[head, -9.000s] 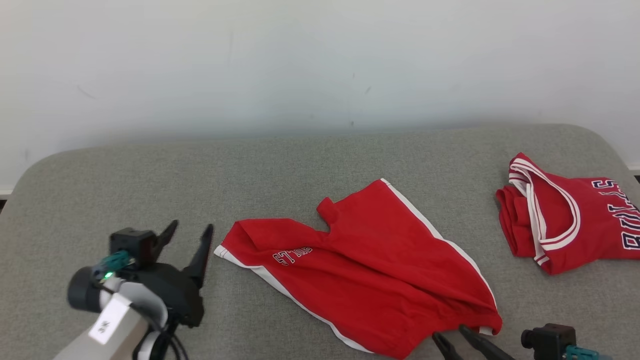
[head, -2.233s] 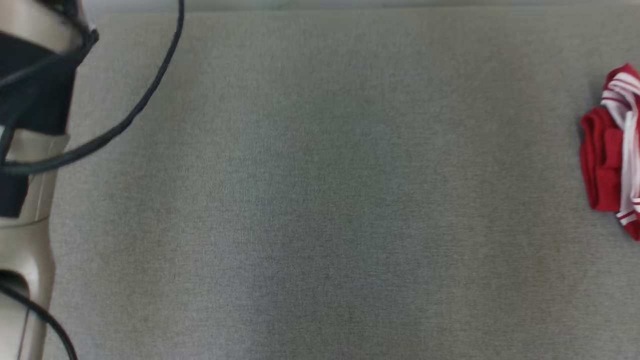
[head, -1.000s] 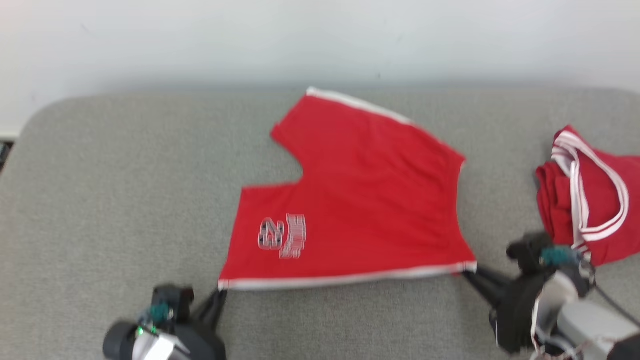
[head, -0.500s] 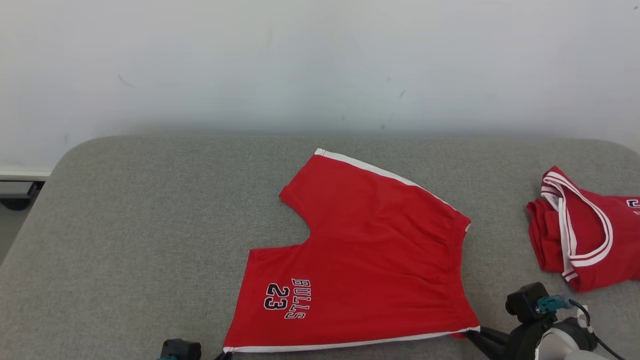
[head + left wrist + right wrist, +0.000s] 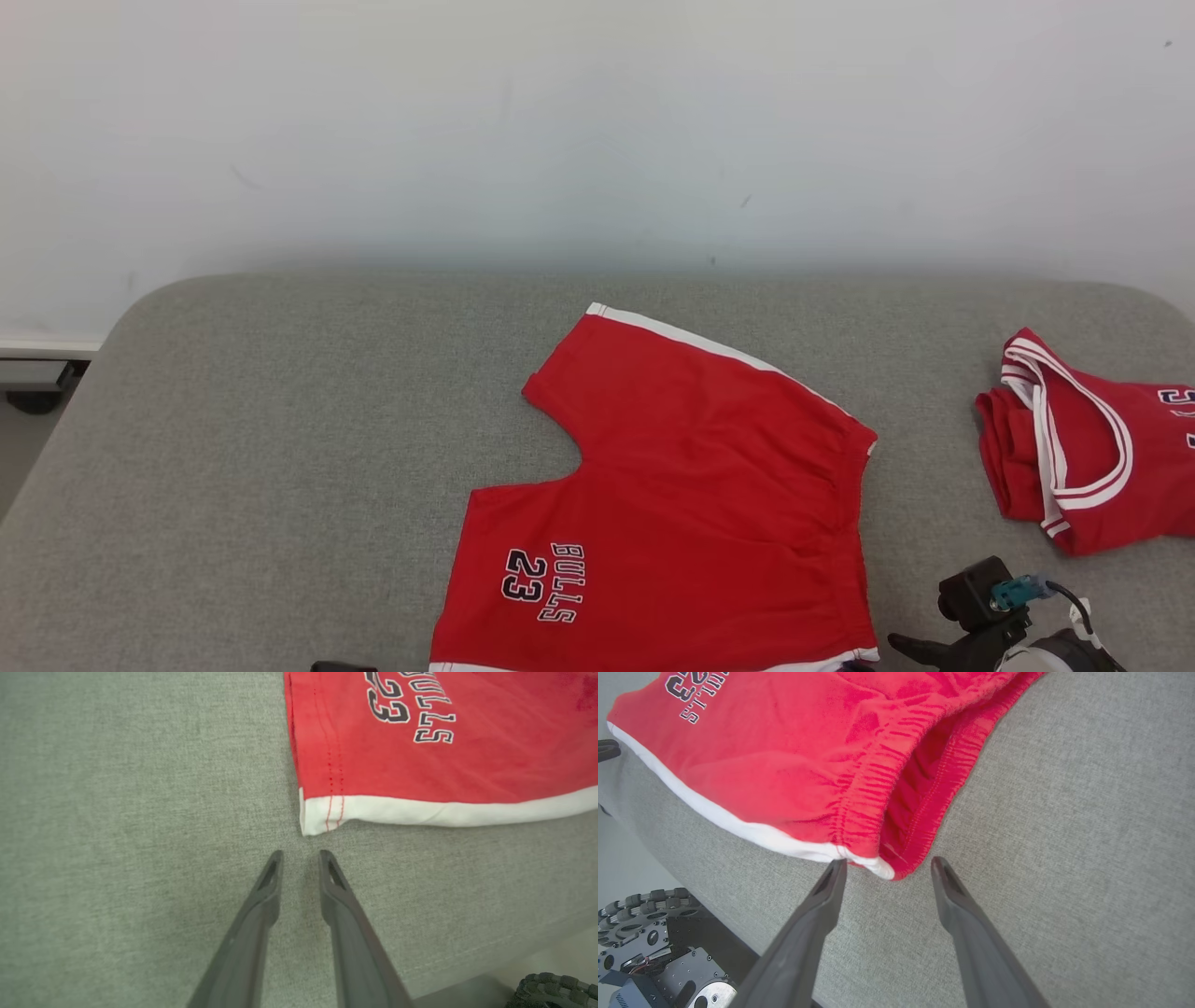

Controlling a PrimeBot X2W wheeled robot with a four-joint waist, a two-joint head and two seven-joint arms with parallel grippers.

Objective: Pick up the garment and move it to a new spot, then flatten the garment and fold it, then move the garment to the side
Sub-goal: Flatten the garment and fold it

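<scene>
The garment (image 5: 691, 504) is a pair of red shorts with white side trim and "BULLS 23" print, lying spread flat on the grey padded table (image 5: 280, 448). In the left wrist view my left gripper (image 5: 300, 854) rests just short of the white-hemmed leg corner (image 5: 317, 819), its jaws slightly open with nothing between them. In the right wrist view my right gripper (image 5: 888, 862) stands wide open, and the waistband corner (image 5: 889, 870) lies loose between its fingertips. My right wrist (image 5: 990, 616) sits at the head view's bottom right.
A second red garment, a folded jersey with white trim (image 5: 1074, 448), lies at the table's right end. A white wall (image 5: 597, 140) rises behind the table. The near table edge is close, with my wheeled base (image 5: 649, 933) below it.
Both grippers have opened and let go of the shorts' near corners. The shorts, held stretched a second ago, now lie flat. The head camera has tilted up a little.
</scene>
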